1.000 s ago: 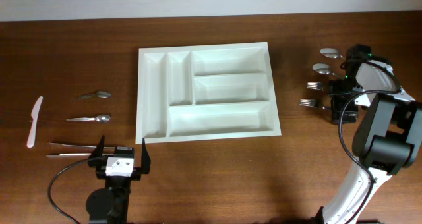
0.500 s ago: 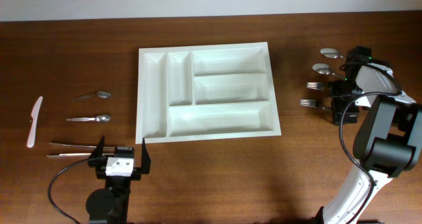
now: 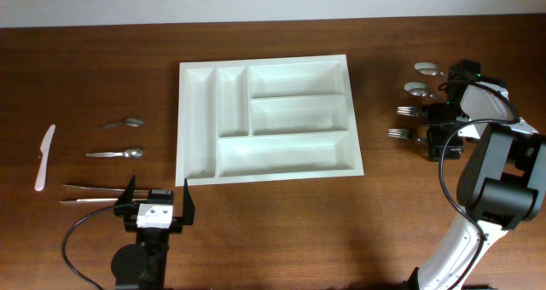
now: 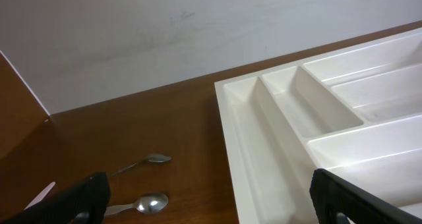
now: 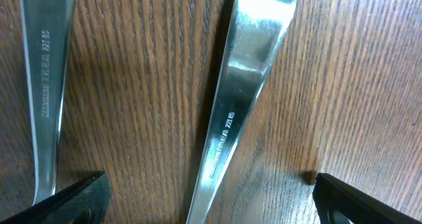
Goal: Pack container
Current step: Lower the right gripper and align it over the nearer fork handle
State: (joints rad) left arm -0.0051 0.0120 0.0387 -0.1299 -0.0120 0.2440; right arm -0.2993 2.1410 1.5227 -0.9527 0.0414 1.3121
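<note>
**Tray mid-table, cutlery on both flanks, both grippers spread**

Table (image 3: pixel 281 239): dark wood, fills the overhead view. A pale wall (image 3: pixel 256 0) runs along its far edge.

Tray (image 3: pixel 286 153): white, at the centre of the table, set slightly askew. Two narrow upright slots on one side, three long ones stacked beside them. Every floor shows bare white. The left wrist view catches one corner and the slot dividers, seen from low down.

Right arm (image 3: pixel 499 179): rises from the near right edge and bends over the cutlery there, covering the handles in the overhead view.

Right gripper (image 5: pixel 210 199): shown plainly only by its own wrist view. Fingertips sit at the two lower corners, spread wide. A stamped steel handle (image 5: pixel 241 99) lies on the wood between them, not clamped. A second handle (image 5: pixel 43 85) runs along the frame's edge.

Left gripper (image 3: pixel 158 192): at the near edge, just off the tray's near corner, jaws wide apart, holding nothing.

Small items, right flank: two spoons (image 3: pixel 428 68) and two forks (image 3: pixel 405 112), heads pointing toward the tray.

Small items, left flank: two teaspoons (image 3: pixel 124 122), two thin metal pieces (image 3: pixel 90 188) just beside the left gripper, and a white knife (image 3: pixel 44 158) farthest out.

Room: a band of wood separates the tray's rim from the cutlery on each side. A broader band lies in front of the tray.
</note>
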